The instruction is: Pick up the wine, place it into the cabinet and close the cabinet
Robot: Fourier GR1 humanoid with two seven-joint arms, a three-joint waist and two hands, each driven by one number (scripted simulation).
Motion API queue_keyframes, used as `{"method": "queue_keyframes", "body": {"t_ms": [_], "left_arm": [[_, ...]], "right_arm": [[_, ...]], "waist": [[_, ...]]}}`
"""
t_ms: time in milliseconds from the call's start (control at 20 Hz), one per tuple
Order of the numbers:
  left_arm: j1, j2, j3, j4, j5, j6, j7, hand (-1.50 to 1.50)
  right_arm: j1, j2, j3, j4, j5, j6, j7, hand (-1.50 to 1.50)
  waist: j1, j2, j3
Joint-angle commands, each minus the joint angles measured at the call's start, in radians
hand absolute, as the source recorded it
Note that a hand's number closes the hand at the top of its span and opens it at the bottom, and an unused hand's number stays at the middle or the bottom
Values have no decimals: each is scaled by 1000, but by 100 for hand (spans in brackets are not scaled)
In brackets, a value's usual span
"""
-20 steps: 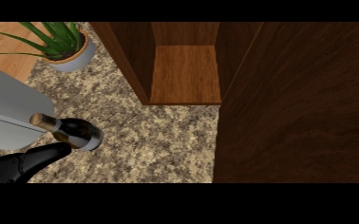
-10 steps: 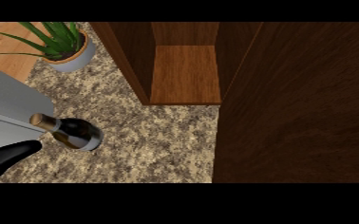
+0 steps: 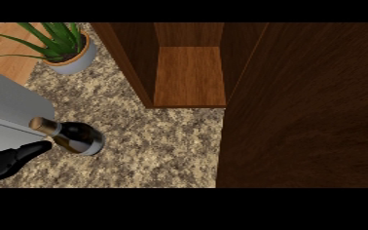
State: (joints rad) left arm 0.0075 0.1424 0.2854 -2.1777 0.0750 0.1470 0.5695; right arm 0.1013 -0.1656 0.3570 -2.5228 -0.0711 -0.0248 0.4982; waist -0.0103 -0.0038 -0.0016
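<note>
speckled stone counter (image 3: 158, 146), beige and brown, fills the lower left of the head view. wine bottle (image 3: 72, 136) stands on it near the left edge, seen from above: dark glass, pale label band at the base, tan cap leaning toward upper left. just behind the bottle, a grey slab (image 3: 22, 112) runs off the left edge.

left hand (image 3: 20, 158) comes in at the lower left, black, fingers pointing up-right toward the bottle's base. fingertip close to the bottle; contact cannot be told. fingers look fairly straight, not wrapped around anything. right hand does not show.

cabinet (image 3: 188, 63) at top centre, open, warm brown wooden floor inside, dark side walls. its door (image 3: 295, 107) is a broad dark wood panel covering the right side of the view. bottle sits well apart from the cabinet opening.

potted plant (image 3: 61, 46) at upper left, green spiky leaves, grey pot, on the counter beside the cabinet's left wall.
</note>
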Motion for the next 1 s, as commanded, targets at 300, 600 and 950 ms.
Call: {"method": "queue_keyframes", "body": {"t_ms": [300, 600, 950], "left_arm": [[97, -29, 30, 180, 57, -109, -223, -150], [64, -25, 37, 356, 27, -133, -339, -150], [40, -20, 78, 558, 14, -141, -471, -150]], "right_arm": [[87, -31, 4, -259, -39, -4, 73, -150], [68, -33, 28, -250, -16, -13, 71, -150], [117, -54, -21, -239, -70, 8, 30, -150]], "waist": [[-2, -1, 1], [-8, 1, 0], [-10, 2, 1]]}}
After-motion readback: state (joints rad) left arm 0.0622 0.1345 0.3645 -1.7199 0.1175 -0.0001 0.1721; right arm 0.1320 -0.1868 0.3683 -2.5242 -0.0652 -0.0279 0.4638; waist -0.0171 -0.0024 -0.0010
